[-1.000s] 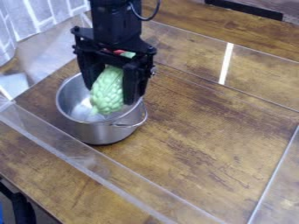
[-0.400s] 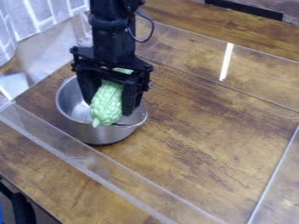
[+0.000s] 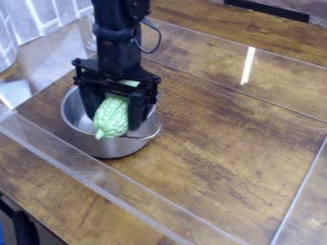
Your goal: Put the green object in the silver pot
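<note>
The green object, a light green bumpy oval, hangs upright between the black fingers of my gripper, which is shut on it. It hangs over the front rim of the silver pot, a round shiny steel pot on the wooden table at the left. The arm comes down from the top of the view and hides much of the pot's inside. I cannot tell whether the green object touches the pot's rim.
A clear plastic wall borders the wooden table along its front and left sides. White cloth lies at the upper left. A small handle sticks out from the pot toward the front right.
The gripper has come down and shifted slightly left with the green object, lowering it over the pot's front rim. The pot has stayed in place.
</note>
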`<move>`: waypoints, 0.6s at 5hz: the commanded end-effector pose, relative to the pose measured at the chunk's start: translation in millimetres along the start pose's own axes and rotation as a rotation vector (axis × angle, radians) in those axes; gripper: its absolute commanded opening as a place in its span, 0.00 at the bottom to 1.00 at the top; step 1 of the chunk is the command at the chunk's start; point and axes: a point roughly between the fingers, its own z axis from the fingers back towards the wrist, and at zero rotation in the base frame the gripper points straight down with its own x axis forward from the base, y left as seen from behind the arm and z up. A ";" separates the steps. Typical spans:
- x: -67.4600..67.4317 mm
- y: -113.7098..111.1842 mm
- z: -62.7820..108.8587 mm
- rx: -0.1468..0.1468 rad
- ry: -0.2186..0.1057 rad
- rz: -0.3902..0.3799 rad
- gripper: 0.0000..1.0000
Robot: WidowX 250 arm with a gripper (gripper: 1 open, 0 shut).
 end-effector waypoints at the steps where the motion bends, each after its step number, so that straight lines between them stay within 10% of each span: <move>1: 10.9 11.1 4.3 -0.015 -0.035 0.040 1.00; 2: 17.3 11.4 4.2 -0.030 -0.029 0.049 1.00; 3: 21.6 12.0 6.2 -0.045 -0.023 0.060 0.00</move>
